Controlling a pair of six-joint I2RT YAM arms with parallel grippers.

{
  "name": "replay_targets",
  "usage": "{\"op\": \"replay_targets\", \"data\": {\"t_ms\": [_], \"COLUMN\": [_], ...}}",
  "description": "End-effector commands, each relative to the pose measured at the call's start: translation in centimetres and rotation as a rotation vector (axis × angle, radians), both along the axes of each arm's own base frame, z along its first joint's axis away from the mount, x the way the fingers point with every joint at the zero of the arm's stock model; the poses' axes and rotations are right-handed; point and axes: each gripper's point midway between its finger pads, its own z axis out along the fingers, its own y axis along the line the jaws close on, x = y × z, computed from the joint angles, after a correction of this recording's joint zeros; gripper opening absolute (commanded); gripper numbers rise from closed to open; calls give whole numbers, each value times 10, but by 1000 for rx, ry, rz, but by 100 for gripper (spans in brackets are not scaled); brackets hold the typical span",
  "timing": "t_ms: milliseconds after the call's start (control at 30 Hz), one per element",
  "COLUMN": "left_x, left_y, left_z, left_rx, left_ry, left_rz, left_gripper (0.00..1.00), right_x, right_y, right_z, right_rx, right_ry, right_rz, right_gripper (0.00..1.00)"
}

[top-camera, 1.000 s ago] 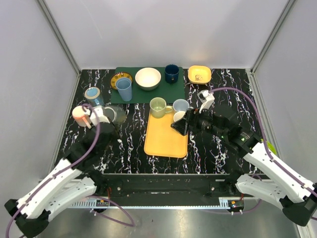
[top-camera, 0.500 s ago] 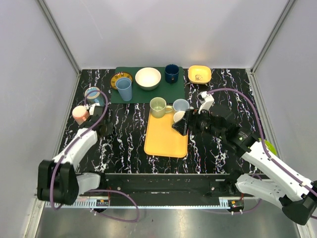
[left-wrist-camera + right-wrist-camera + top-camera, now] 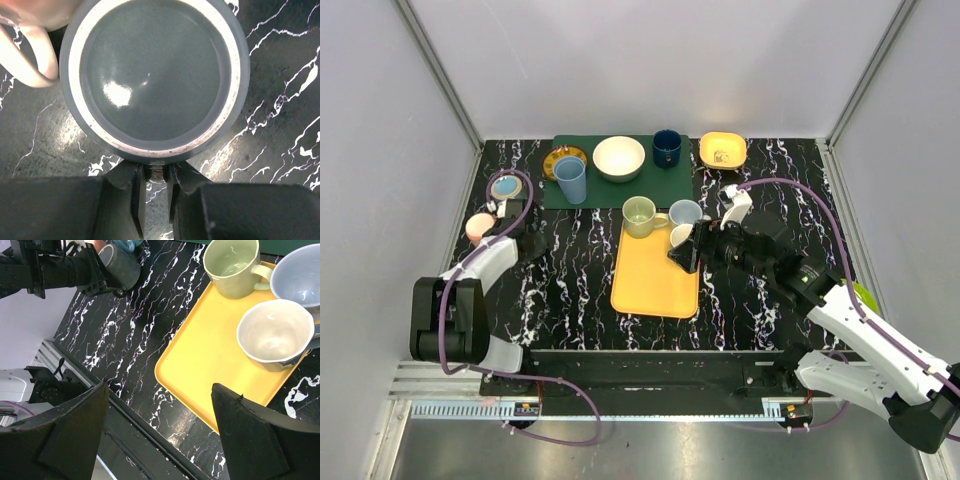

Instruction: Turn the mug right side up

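The grey mug (image 3: 152, 75) fills the left wrist view, its flat base with a pale ring facing the camera. My left gripper (image 3: 156, 180) is shut on the mug's handle (image 3: 157, 173). In the right wrist view the mug (image 3: 120, 264) is on its side at the end of the left gripper, just above the black table. In the top view the left gripper (image 3: 528, 247) is at the table's left; the mug is hard to make out there. My right gripper (image 3: 684, 252) is open and empty above the yellow tray (image 3: 210, 355).
A green mug (image 3: 640, 216), a blue-grey mug (image 3: 685, 212) and a white mug (image 3: 682, 235) stand on the tray's far end. A pink mug (image 3: 480, 227) is right beside the left gripper. A green mat (image 3: 620, 188) at the back holds a blue cup, a white bowl and a navy mug.
The left arm has folded back toward the left and its gripper has drawn the grey mug leftward, nearer the pink mug. The right arm has hardly moved.
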Motion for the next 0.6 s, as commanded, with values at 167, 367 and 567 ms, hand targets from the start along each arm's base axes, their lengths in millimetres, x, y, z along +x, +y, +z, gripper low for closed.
{"op": "replay_targets", "data": {"t_ms": [167, 367, 567], "left_x": [6, -17, -41], "left_y": [1, -9, -66], "left_z": [20, 50, 96], "left_rx": [-38, -97, -235], "left_ry": [-97, -192, -373], "left_rz": [24, 10, -159], "left_gripper": [60, 70, 81], "right_x": [7, 28, 65], "right_y": [-8, -40, -81], "right_z": [-2, -15, -35], "right_rx": [-49, -185, -428], "right_ry": [-30, -44, -107], "right_rz": [-40, -219, -427], "right_gripper": [89, 89, 91]}}
